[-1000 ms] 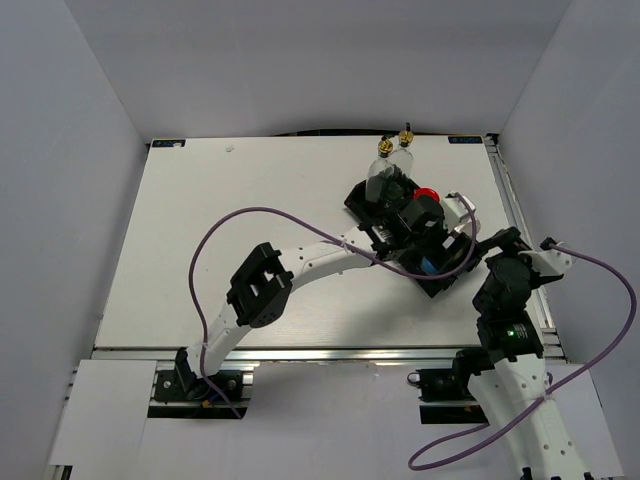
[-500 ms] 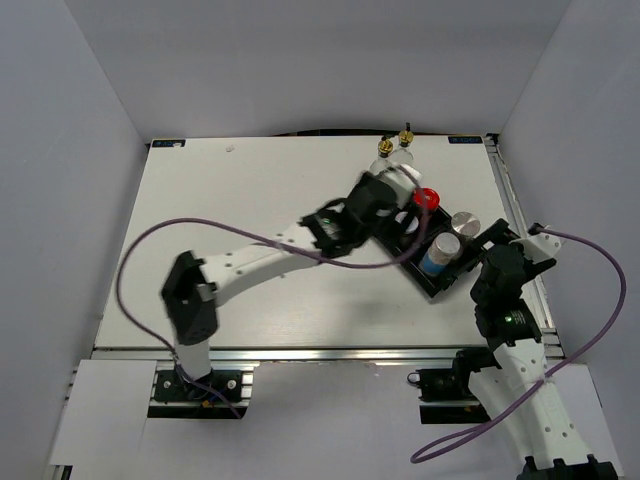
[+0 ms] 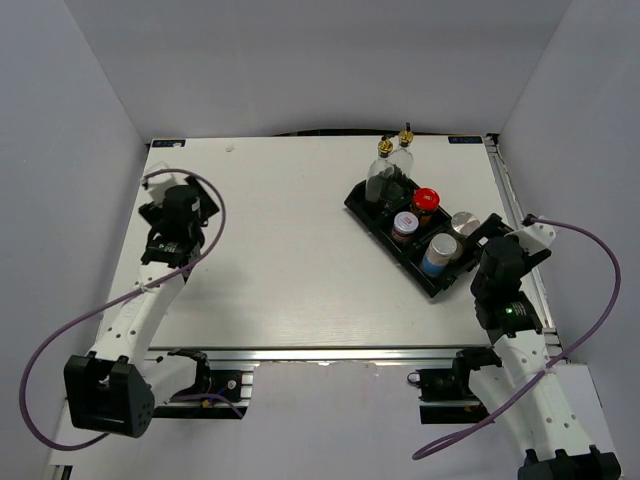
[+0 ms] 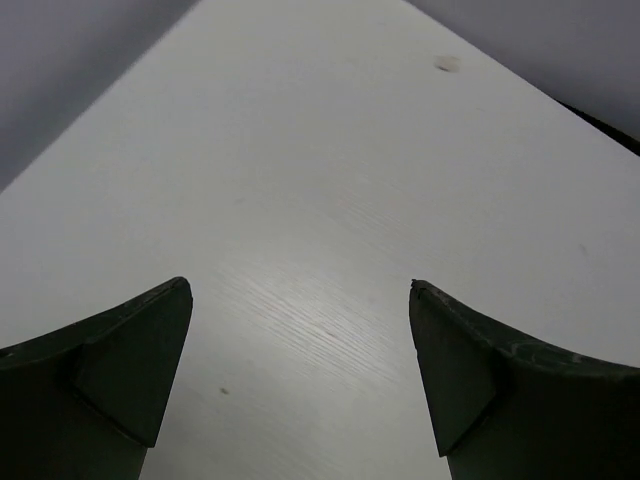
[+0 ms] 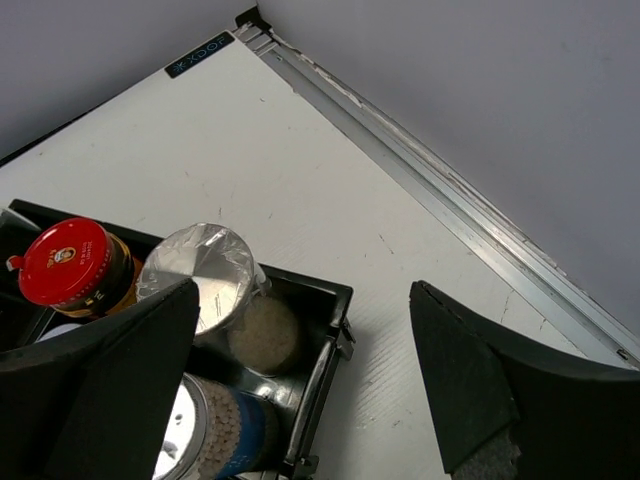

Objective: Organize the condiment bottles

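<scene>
As they stand upright, condiment bottles (image 3: pixel 437 255) fill tray (image 3: pixel 391 248).

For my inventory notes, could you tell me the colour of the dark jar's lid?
The dark jar's lid is red, clearest in the right wrist view.

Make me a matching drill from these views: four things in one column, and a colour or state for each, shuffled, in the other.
Things:
1. jar
2. glass bottles
3. blue-labelled shaker
4. left gripper

Colour or state:
A. open above the bare table
B. red lid
C. gold pourers
D. silver lid

Pairs: 1-B, 2-C, 3-D, 4-A.
</scene>
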Controlling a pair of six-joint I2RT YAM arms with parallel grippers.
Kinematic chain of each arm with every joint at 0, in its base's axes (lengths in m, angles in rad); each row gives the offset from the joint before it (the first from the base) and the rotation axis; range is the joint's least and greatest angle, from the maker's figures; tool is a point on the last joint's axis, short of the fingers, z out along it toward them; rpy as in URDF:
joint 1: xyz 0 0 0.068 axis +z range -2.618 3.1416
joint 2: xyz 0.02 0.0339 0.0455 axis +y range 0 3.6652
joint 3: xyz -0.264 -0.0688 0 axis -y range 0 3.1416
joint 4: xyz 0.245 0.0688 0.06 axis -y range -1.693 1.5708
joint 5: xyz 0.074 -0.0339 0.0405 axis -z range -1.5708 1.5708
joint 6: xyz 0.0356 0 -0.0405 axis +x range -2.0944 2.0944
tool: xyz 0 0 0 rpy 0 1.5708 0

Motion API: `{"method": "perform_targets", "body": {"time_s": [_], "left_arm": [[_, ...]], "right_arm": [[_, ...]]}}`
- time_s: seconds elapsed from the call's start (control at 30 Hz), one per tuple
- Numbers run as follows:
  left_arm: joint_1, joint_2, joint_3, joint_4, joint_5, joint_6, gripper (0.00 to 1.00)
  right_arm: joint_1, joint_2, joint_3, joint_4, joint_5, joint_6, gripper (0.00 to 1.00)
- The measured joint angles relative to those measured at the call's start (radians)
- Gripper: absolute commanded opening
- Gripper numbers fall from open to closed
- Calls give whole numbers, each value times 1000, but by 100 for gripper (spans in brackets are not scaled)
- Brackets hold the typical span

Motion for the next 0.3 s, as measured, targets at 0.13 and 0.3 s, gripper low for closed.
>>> {"method": "perform_targets", "body": {"time_s": [0.13,0.3], "left_arm": [[116,0,-46,-10,24,-54,98],[108,-12,-64,-3,73,-71,98]], "right_arm": [[0,8,18,-6,-19,4,89],[0,-21,18,-4,-47,-5,90]]}}
